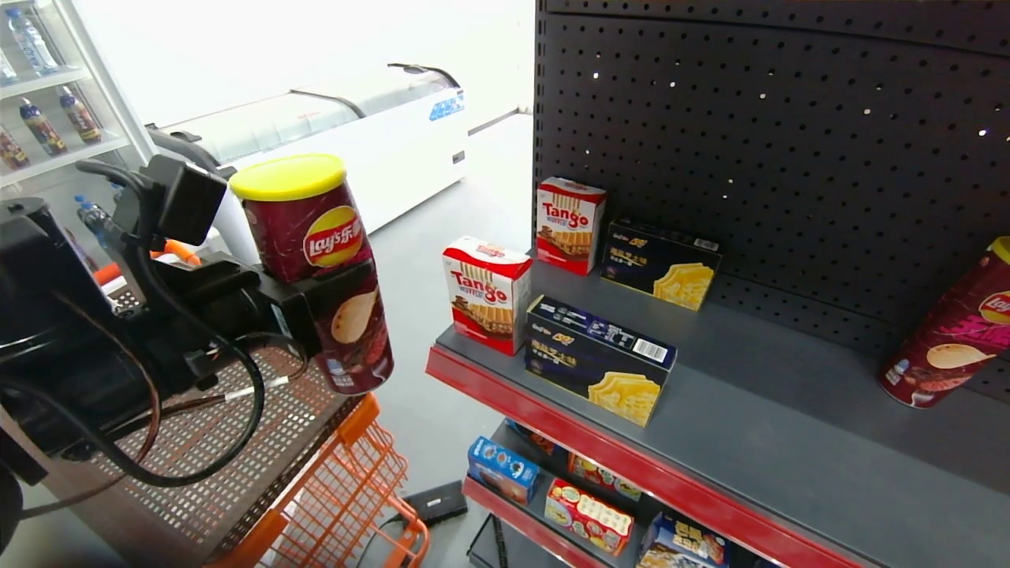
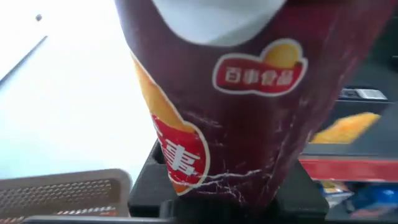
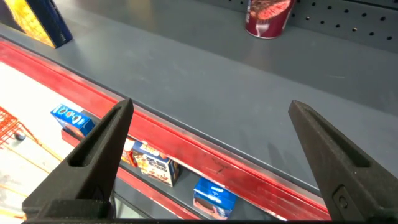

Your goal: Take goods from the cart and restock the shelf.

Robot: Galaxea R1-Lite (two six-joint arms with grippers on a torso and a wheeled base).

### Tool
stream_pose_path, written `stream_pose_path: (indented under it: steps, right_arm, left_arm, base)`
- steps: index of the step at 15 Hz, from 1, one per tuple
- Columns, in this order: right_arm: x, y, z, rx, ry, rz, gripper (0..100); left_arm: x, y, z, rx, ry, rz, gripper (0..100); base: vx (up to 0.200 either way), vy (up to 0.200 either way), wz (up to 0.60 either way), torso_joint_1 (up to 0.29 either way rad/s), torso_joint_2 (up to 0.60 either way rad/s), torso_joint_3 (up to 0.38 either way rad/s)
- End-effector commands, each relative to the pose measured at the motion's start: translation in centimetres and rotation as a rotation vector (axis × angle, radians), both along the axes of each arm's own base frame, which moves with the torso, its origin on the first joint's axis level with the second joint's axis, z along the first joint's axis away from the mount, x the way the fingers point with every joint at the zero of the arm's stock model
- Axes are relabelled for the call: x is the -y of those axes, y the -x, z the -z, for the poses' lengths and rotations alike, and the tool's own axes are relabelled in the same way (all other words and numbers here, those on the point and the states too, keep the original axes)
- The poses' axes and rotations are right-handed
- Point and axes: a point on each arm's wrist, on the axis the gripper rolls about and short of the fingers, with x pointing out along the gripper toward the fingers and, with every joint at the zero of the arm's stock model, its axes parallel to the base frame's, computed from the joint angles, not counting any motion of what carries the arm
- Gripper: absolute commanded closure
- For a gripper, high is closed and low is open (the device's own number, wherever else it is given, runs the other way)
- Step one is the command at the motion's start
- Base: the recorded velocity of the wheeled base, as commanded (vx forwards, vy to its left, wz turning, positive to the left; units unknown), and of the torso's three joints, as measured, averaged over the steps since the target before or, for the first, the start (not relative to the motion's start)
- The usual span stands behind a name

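Chip can [image 1: 331, 276]: glossy printed wrap, smooth yellow plastic lid [image 1: 288, 175]. Shelf [image 1: 789, 426]: matt grey metal, perforated black backboard [image 1: 789, 142]. Cart [image 1: 347, 489]: orange coated wire mesh.

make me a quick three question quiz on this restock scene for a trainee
1. True or false: the left claw is shut on the yellow-lidded chip can.
2. The right claw is: A open and empty, B shut on a box, C shut on a bottle.
3. How many red-and-white wafer boxes stand on the grey shelf?
Key: 1 true; 2 A; 3 two.
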Motion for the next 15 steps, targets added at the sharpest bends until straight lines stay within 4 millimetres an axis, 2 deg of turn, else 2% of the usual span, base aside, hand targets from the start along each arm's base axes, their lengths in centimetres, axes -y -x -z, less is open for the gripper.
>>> stream_pose_path:
  steps: [1, 8, 12, 15]
  right_arm:
    - [0.0, 0.0, 0.0, 0.001, 0.0, -0.001, 0]
    - [0.0, 0.0, 0.0, 0.001, 0.0, -0.001, 0]
    - [0.0, 0.0, 0.0, 0.001, 0.0, -0.001, 0]
    - [0.0, 0.0, 0.0, 0.001, 0.0, -0.001, 0]
  left_arm:
    - [0.9, 0.9, -0.3, 0.012, 0.002, 0.059, 100]
    - [2.0, 1.3, -0.2, 0.051, 0.003, 0.179, 100]
    - [2.3, -0.2, -1.4, 0.073, 0.015, 0.17, 100]
    - [2.1, 0.5, 0.1, 0.028, -0.002, 0.18, 100]
  base:
    - [0.0, 0.0, 0.0, 0.0, 0.0, 0.0]
    - [0.0, 0.0, 0.0, 0.0, 0.0, 0.0]
    - [0.0, 0.0, 0.0, 0.0, 0.0, 0.0]
    - [0.0, 0.0, 0.0, 0.0, 0.0, 0.0]
